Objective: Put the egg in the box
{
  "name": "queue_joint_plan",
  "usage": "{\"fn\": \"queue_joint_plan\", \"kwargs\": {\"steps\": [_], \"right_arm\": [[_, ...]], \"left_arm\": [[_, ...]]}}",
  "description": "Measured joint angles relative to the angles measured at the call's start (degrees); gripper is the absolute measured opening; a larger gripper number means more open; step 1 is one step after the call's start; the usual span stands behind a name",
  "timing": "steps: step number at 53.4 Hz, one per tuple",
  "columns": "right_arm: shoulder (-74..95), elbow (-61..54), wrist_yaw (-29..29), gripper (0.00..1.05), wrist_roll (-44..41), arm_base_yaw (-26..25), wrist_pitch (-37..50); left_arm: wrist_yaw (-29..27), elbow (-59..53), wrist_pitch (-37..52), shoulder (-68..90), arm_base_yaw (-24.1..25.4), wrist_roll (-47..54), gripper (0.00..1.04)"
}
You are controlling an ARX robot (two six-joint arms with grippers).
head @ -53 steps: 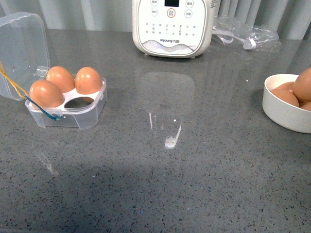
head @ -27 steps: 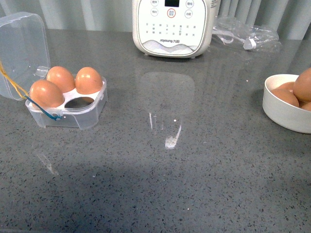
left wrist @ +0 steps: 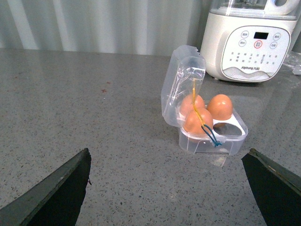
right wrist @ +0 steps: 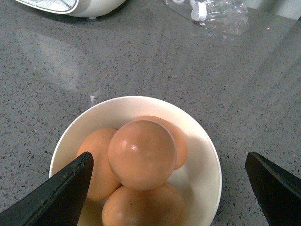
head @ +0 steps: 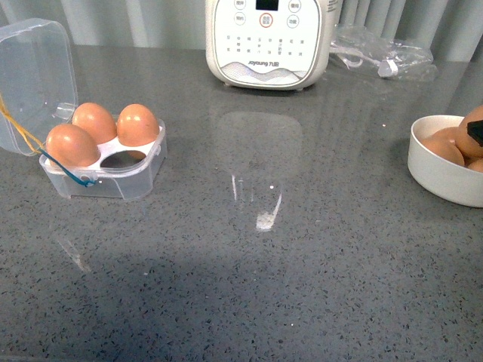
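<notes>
Clearly, across the grey counter, where things lay settled which arm should go. The box sat open ahead of our left gripper, beyond its tips and a little toward one finger. Its lid was up, three cells were filled and one cell was bare. Those jaws stood wide apart and held nothing. The white bowl lay directly below our right gripper, framed between its two fingers, which were likewise spread wide and empty. The egg we meant to take was the topmost of the pile, resting on the others. It sat between the fingers, nearer one than the other, and neither touched it. It looked almost round from the wrist, so we judged its long axis ran roughly toward the camera, though we could not be sure. We judged the right arm far the nearer, needing only a slight sideways shift to centre before descending.
</notes>
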Motion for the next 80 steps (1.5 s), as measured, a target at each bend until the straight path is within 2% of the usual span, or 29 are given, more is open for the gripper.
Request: {"fn": "queue_joint_plan", "kwargs": {"steps": [22,37,42,54,60,66,80], "right_arm": [[3.4,1.0,-0.1,0.97,1.0,0.4,1.8],[3.5,1.4,-1.2,0.61,2.6,0.4,1.3],[3.3,1.4,-1.2,0.45,2.9,0.9,1.4],[0.9,1.4,-1.0,0.41,4.0,2.9,1.5],[-2.2,3.3,-1.7,0.41,5.8,5.4,0.7],[-3.7,9.1,-5.6,0.41,10.1,11.1,-2.9],[5.9,19.8,-10.6,0.41,12.0,22.1,-8.1]], "left_arm": [[0.0,0.0,0.0,0.0,0.0,0.0,0.98],[0.0,0.0,0.0,0.0,0.0,0.0,0.98],[0.0,0.0,0.0,0.0,0.0,0.0,0.98],[0.0,0.0,0.0,0.0,0.0,0.0,0.98],[0.0,0.0,0.0,0.0,0.0,0.0,0.98],[0.0,0.0,0.0,0.0,0.0,0.0,0.98],[0.0,0.0,0.0,0.0,0.0,0.0,0.98]]}}
